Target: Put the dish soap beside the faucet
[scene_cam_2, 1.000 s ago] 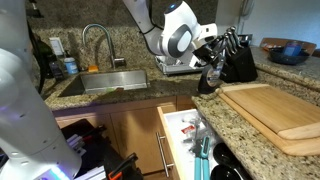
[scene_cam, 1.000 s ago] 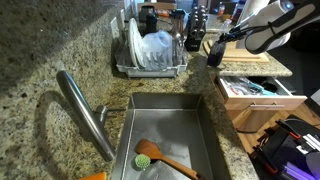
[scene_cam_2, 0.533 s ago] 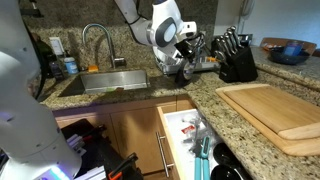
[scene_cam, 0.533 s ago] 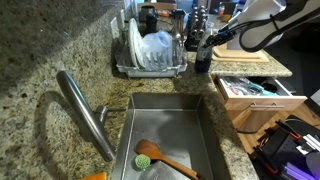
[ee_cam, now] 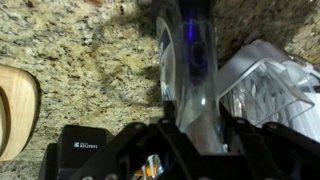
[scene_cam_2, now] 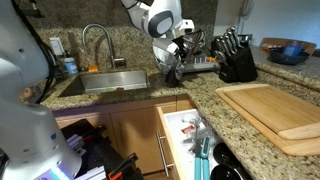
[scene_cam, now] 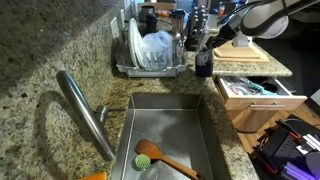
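The dish soap (scene_cam: 203, 63) is a small dark blue bottle held upright just above the granite counter, by the near corner of the dish rack (scene_cam: 150, 55). My gripper (scene_cam: 208, 44) is shut on it from above. It also shows in an exterior view (scene_cam_2: 171, 72), with the gripper (scene_cam_2: 177, 57) over it. In the wrist view the bottle (ee_cam: 190, 65) fills the gap between my jaws (ee_cam: 195, 125). The faucet (scene_cam: 85, 112), a long slanting steel spout, stands at the far side of the sink, well away from the bottle; it also shows in an exterior view (scene_cam_2: 96, 38).
The steel sink (scene_cam: 172, 118) holds a green scrubber (scene_cam: 145, 159) and a wooden spoon (scene_cam: 172, 163). An open drawer (scene_cam: 250, 92) juts out beside the counter. A knife block (scene_cam_2: 238, 60) and a wooden cutting board (scene_cam_2: 275, 110) lie behind the arm.
My gripper has carried the bottle away from the knife block and cutting board, along the counter to the dish rack's corner and closer to the sink.
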Robot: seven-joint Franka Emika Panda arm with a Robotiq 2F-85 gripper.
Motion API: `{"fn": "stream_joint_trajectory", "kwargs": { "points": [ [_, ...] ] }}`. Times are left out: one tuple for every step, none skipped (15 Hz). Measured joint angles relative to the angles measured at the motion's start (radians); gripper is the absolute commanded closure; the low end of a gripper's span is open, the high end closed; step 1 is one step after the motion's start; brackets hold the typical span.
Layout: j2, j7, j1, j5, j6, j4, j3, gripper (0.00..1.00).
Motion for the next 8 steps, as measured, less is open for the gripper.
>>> {"fn": "stream_joint_trajectory", "kwargs": {
  "points": [
    [-0.016, -0.057, -0.032, 0.018, -0.041, 0.005, 0.025, 0.83],
    [-0.037, -0.114, -0.058, 0.041, -0.079, 0.009, 0.049, 0.83],
    [-0.062, -0.173, -0.078, 0.072, -0.112, 0.012, 0.072, 0.83],
    [-0.090, -0.235, -0.093, 0.118, -0.144, 0.016, 0.095, 0.83],
    [-0.122, -0.299, -0.101, 0.173, -0.175, 0.019, 0.114, 0.83],
    [-0.160, -0.359, -0.103, 0.228, -0.207, 0.021, 0.124, 0.83],
    [-0.204, -0.414, -0.103, 0.281, -0.247, 0.020, 0.127, 0.83],
    [-0.253, -0.461, -0.102, 0.326, -0.293, 0.019, 0.123, 0.83]
  ]
}}
